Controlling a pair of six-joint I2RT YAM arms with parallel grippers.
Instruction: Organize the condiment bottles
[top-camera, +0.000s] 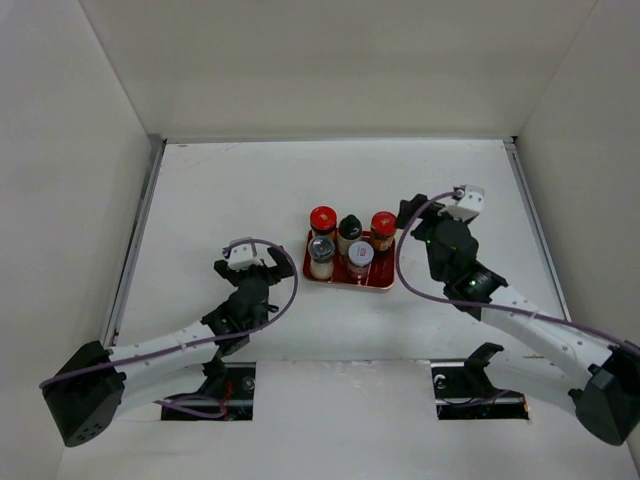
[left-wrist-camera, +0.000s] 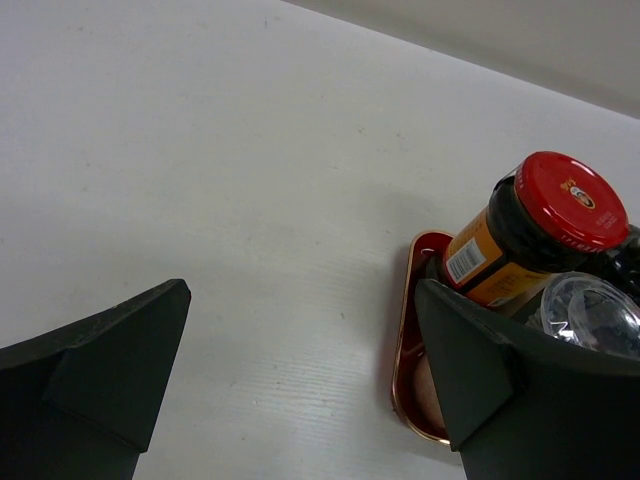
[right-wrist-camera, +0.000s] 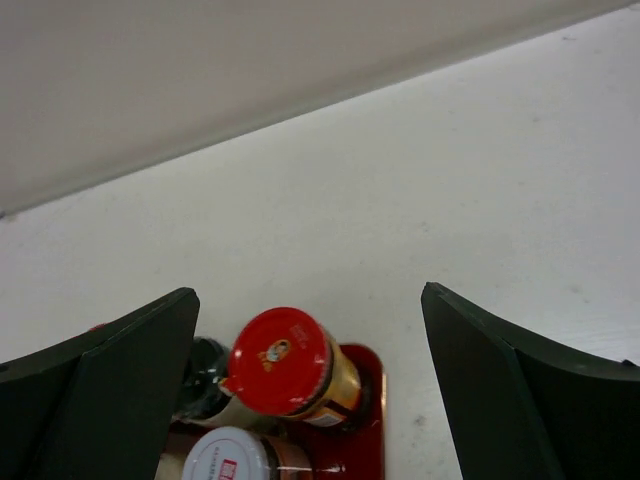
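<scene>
The left pincer (top-camera: 272, 262) is hovering low over the white table top (top-camera: 220, 200), with its two black fingers (left-wrist-camera: 100, 385) spread wide and nothing between them. Just outside its right finger the flat red rectangular tray (left-wrist-camera: 404, 350) is lying, and all five small spice jars with clear bodies are standing upright on it in one tight group. Nearest to this pincer are the clear jar with a red cap and an orange label (left-wrist-camera: 560, 200) and, beside it on the side of the arm bases, the clear jar with a silver-grey cap (top-camera: 321, 247). This pincer is not touching the tray or any jar. The right pincer (top-camera: 408, 211) is moving quickly at the opposite side of the tray, also with its fingers (right-wrist-camera: 520, 390) standing far apart and holding nothing. The second red-capped clear jar (right-wrist-camera: 280, 360) is standing just beside it. In the wrist view this jar is showing low in the gap between the two fingers, but neither finger is pressing on it. Beyond this jar, toward this pincer's left finger, the clear jar with a black cap (top-camera: 350, 227) is standing, and the clear jar with a pale white cap (right-wrist-camera: 228, 457) is standing next to both, on the near side of the tray.
</scene>
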